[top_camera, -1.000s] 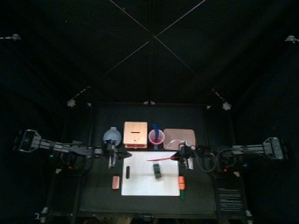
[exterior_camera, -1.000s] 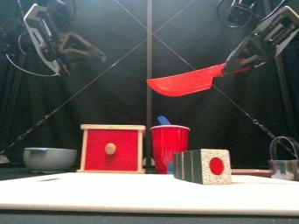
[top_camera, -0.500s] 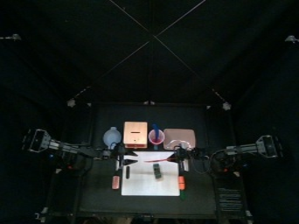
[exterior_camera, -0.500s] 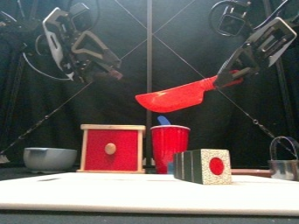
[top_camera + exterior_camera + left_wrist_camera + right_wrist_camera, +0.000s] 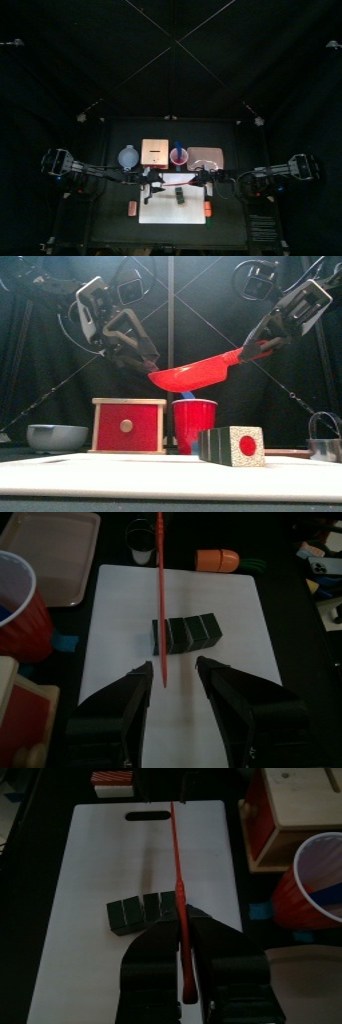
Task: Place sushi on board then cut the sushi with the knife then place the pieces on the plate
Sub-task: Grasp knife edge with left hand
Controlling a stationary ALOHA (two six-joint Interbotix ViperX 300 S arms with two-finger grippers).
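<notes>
Front view: the right gripper [image 5: 257, 348] is clamped on the handle of the red knife [image 5: 198, 371], which hangs well above the white cutting board [image 5: 147, 474] with its blade sloping down toward the left gripper [image 5: 138, 354], whose jaws are spread wide just beside the blade's tip and hold nothing. The sushi roll [image 5: 234, 446] lies on the board near its middle, its dark green blocks [image 5: 186, 632] pressed together in a row, so placing looks done and passing the knife to the left gripper is the step in hand. To cut well, the blade should probably shift along the roll and line up over a seam between two blocks, since from both wrists it reads as a thin red line running along the board and not clearly over a seam. The descent should be straight down onto the board, not a sweep, or the roll may skid. The open left jaws could close on the blade's end to take it, clear of the edge. The pink tray [image 5: 205, 157] waits behind the board's right back corner
</notes>
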